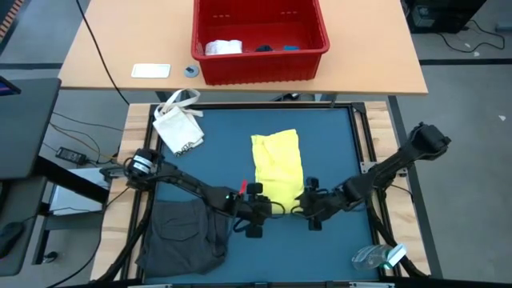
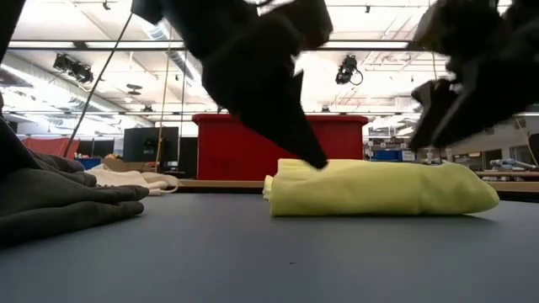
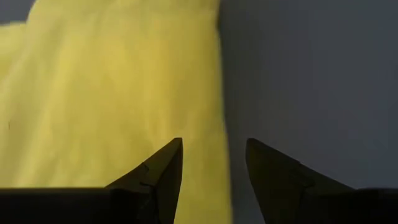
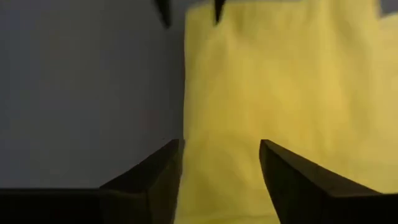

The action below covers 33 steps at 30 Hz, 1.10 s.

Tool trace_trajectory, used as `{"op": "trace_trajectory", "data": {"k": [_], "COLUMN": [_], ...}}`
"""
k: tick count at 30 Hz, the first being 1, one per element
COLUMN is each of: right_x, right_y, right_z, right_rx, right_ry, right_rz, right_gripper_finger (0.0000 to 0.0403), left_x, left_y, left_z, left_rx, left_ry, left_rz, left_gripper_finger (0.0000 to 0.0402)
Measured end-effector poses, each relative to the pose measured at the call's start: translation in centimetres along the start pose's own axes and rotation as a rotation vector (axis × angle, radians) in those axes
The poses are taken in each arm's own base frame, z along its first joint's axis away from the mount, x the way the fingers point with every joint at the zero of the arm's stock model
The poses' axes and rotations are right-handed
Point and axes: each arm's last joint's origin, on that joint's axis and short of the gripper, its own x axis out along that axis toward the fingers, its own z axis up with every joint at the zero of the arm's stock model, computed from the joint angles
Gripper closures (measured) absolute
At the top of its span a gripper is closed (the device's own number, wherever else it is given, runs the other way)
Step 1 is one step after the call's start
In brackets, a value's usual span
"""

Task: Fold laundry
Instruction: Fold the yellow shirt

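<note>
Yellow T-shirt (image 1: 278,164) folded at table centre; both tools, left (image 1: 254,210) and right (image 1: 310,205), parted, empty, at its 6 o'clock edge. Grey garment (image 1: 182,236) at 8 o'clock folded.

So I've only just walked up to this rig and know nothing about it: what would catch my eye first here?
The folded bright yellow T-shirt in the middle of the dark mat, with the left gripper and right gripper both open at its near edge, one at each corner. Next, the red basket on the wooden table behind, and the dark grey garment folded at the mat's near left corner.
</note>
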Motion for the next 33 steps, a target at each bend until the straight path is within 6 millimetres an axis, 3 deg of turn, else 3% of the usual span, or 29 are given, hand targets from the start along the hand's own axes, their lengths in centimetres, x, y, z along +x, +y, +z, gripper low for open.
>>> {"op": "trace_trajectory", "data": {"k": [6, 9, 11, 15, 19, 22, 27, 33], "right_x": [2.9, 3.7, 3.8, 2.2, -0.5, -2.4, -4.3, -4.4], "right_y": [0.7, 0.6, 0.4, 0.7, 0.5, -0.1, -2.9, -8.5], "right_z": [-1.9, -2.1, -2.0, -1.2, 0.8, 1.8, 2.6, 2.2], "right_rx": [-0.005, 0.138, 0.246, 0.318, 0.405, 0.434, 0.497, 0.591], "right_ry": [0.133, 0.176, 0.209, 0.247, 0.222, 0.188, 0.124, 0.124], "right_rz": [0.001, 0.011, 0.052, 0.252, 0.531, 0.622, 0.581, 0.364], "right_gripper_finger": [0.016, 0.0193, 0.0244, 0.0373, 0.0379, 0.0386, 0.0386, 0.0386], "left_x": [2.6, 3.1, 3.0, 1.7, -1.3, -3.5, -6.1, -4.8], "left_y": [0.7, 0.9, 0.9, 0.3, -0.7, -0.5, 3.3, 11.9], "left_z": [-1.4, -1.5, -1.4, -0.7, 1.4, 2.5, 4.3, 4.0], "left_rx": [-0.032, -0.201, -0.315, -0.366, -0.395, -0.388, -0.378, -0.482], "left_ry": [0.076, 0.094, 0.105, 0.107, 0.042, -0.019, -0.14, -0.114], "left_rz": [-0.032, -0.056, -0.076, -0.242, -0.464, -0.489, -0.347, -0.194], "left_gripper_finger": [0.0221, 0.0245, 0.0282, 0.0381, 0.039, 0.0396, 0.0399, 0.04]}}
